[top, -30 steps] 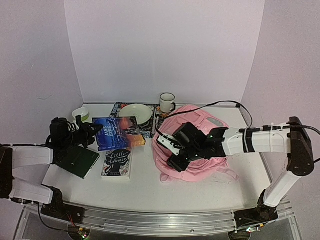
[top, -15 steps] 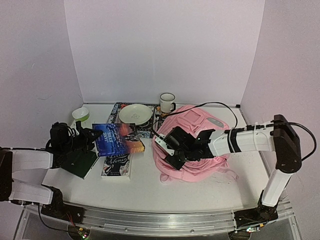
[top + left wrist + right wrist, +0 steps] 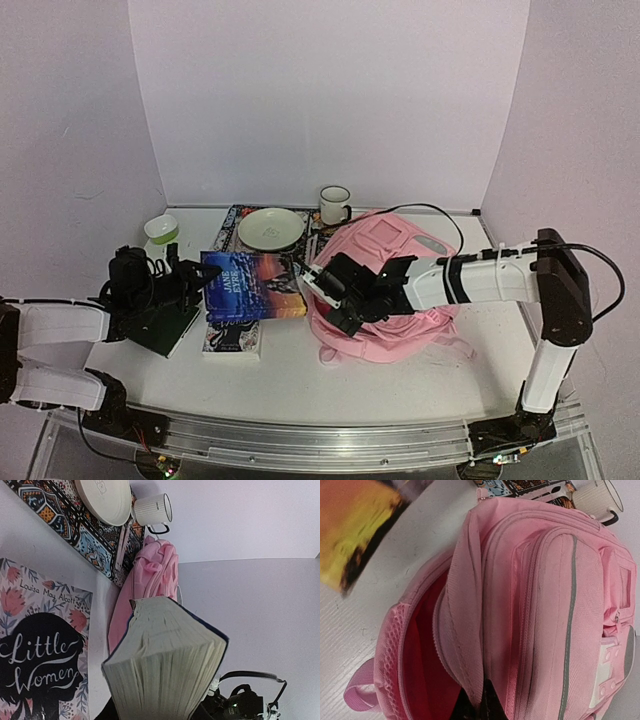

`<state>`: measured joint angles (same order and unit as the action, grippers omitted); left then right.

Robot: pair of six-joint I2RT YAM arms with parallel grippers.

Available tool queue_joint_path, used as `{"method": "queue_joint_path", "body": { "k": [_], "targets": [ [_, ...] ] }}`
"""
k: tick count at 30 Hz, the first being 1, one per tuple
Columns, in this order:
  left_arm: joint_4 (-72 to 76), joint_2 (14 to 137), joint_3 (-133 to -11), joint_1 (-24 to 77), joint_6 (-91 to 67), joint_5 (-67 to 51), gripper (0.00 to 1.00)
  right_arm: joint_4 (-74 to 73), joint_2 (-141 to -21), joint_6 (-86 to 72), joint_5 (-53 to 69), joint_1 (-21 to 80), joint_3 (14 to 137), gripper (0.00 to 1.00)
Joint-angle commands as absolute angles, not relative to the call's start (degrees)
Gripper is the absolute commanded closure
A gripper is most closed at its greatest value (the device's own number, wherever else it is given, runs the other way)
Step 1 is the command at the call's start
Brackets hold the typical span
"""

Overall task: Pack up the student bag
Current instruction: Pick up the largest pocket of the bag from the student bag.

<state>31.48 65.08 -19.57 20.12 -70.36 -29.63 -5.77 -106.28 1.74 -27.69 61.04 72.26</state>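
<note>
Right fingers (image 3: 487, 707) pinch student bag (image 3: 392, 240) rim; left fingers (image 3: 188, 280) hold blue book (image 3: 255, 287).

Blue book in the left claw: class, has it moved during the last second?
Yes: the blue book moved rightward toward the student bag, away from the plate.

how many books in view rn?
3: a blue book held in the left gripper, Little Women lying flat beneath it, a dark green book left of that. The patterned thing under the plate is a placemat.
</note>
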Motion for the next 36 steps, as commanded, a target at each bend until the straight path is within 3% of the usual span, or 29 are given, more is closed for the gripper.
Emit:
{"method": "queue_joint_path", "body": {
  "k": [1, 7, 15, 36],
  "targets": [
    [41.84, 62.67, -22.23, 22.96, -73.72, -30.21, 1.0, -7.91, -99.38, 1.84, -35.68, 60.69, 77.41, 1.0],
    [41.96, 62.36, -22.09, 24.58, -76.28, -30.41, 1.0, -7.83, -96.66, 1.41, -41.26, 60.71, 81.7, 1.0],
    [43.38, 66.17, -24.22, 29.38, -80.35, -28.23, 1.0, -7.73, -96.79, 0.44, -39.78, 60.81, 86.62, 1.0],
    [60.17, 91.12, -38.87, 37.96, -87.43, -19.1, 1.0, -7.73, -97.72, -2.58, -39.08, 64.07, 89.77, 1.0]
  ]
}}
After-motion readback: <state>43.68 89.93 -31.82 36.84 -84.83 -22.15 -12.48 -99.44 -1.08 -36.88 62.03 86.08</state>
